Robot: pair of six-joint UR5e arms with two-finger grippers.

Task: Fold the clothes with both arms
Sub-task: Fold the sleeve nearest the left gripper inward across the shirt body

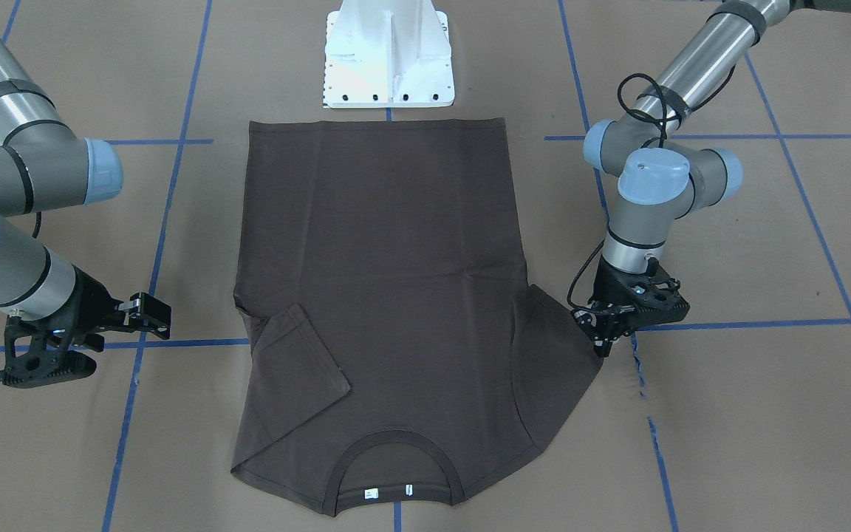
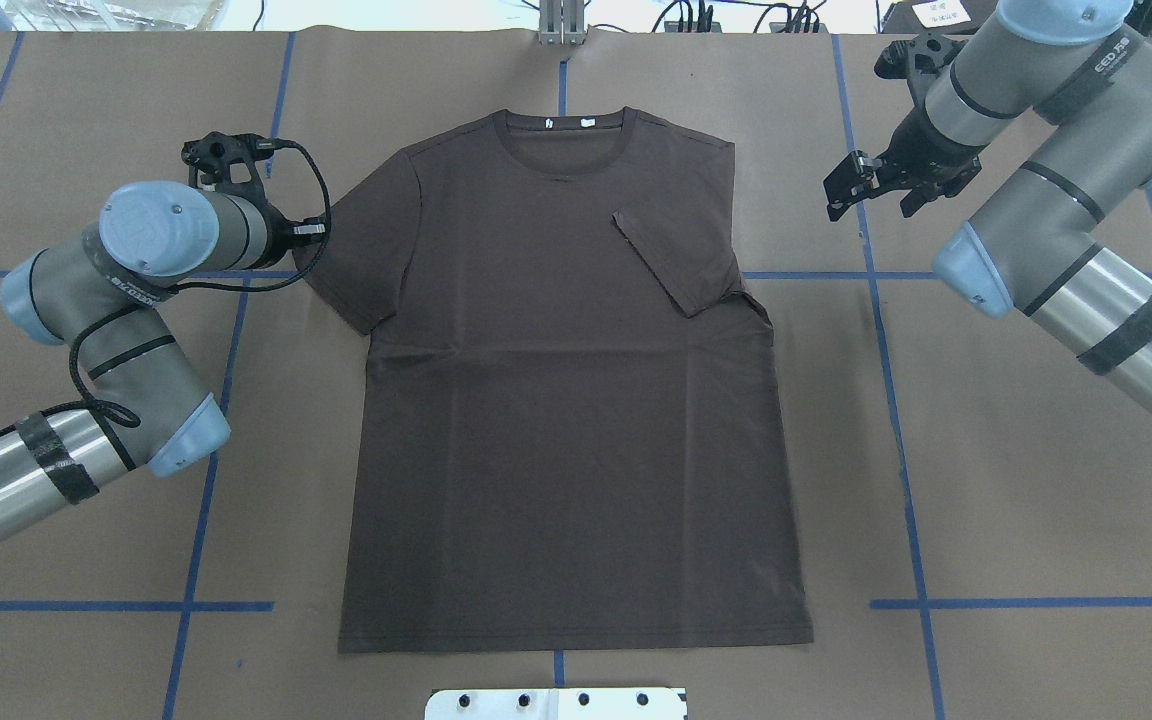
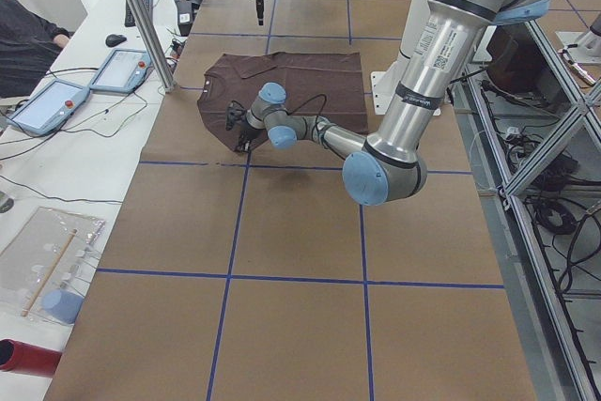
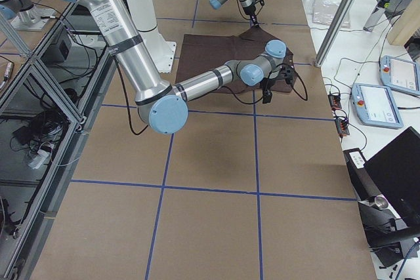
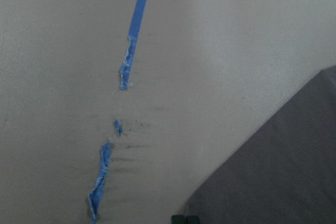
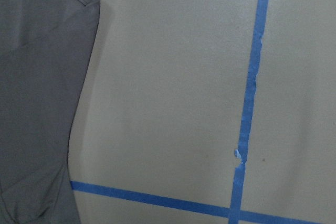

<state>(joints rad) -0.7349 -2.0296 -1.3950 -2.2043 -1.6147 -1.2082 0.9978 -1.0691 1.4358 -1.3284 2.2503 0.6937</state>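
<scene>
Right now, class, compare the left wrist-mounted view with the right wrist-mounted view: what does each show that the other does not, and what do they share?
Only the left wrist view: a blue tape line torn into pieces, and the left gripper, fingertips together, at the bottom edge. Only the right wrist view: two tape lines crossing; no fingertips show. Both: the dark brown T-shirt on the brown table cover.
</scene>
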